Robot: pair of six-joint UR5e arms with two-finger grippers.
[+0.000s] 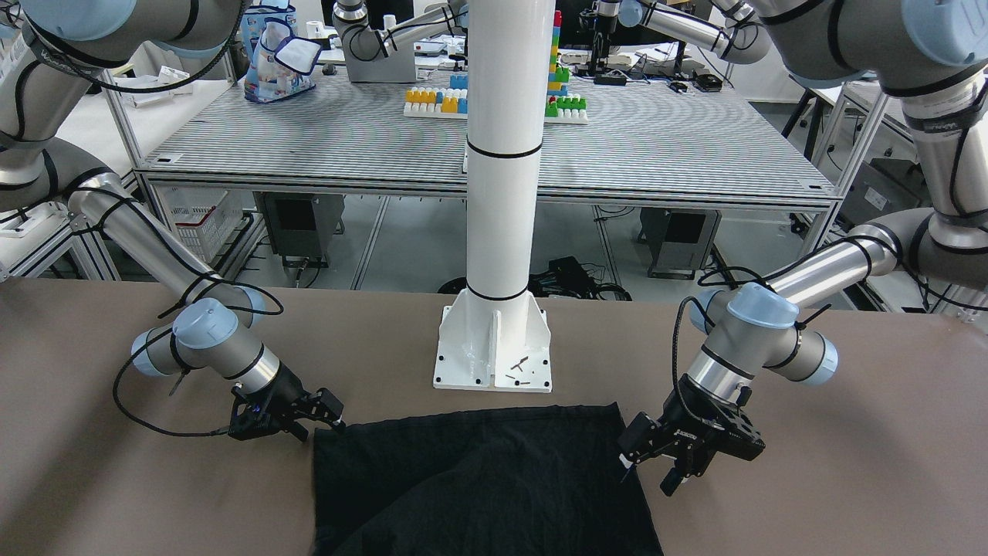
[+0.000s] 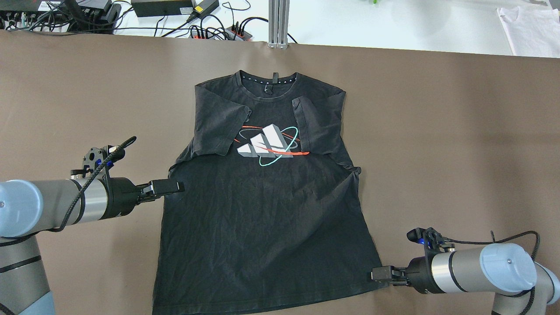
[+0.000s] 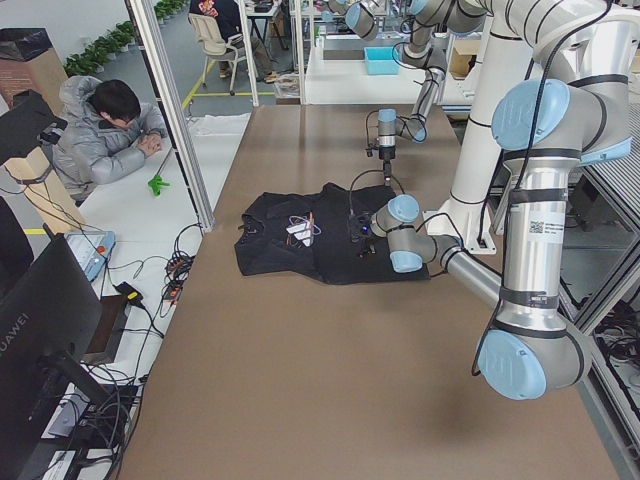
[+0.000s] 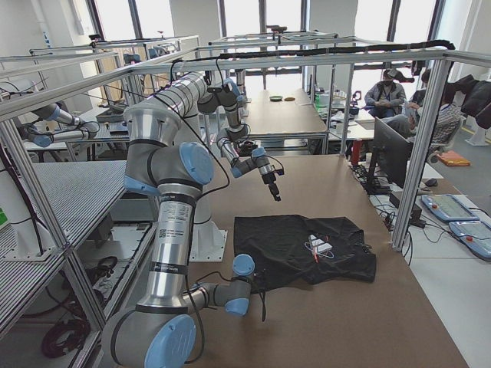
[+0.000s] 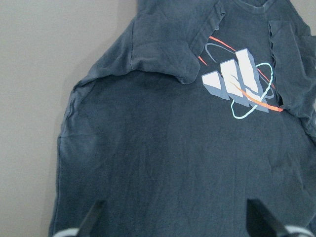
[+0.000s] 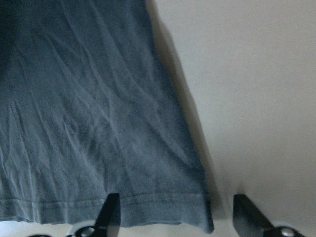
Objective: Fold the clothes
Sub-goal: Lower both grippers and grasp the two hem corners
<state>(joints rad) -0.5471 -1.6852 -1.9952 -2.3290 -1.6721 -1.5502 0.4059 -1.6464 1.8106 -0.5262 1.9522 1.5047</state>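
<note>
Hem corner of black shirt [image 2: 262, 218] lies between wide, empty jaws of right gripper [image 2: 376, 274]; left gripper [image 2: 174, 187], open and empty too, hovers at opposite edge.

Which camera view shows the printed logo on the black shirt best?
The overhead exterior view: the logo lies whole and unobstructed on the black shirt. The left wrist view shows it tilted. Side views show it tiny; front-facing and right wrist views miss it.

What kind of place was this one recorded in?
Probably a robotics lab: aluminium-frame workbenches, other robot arms in the background, and an operator seated beside the brown table.
</note>
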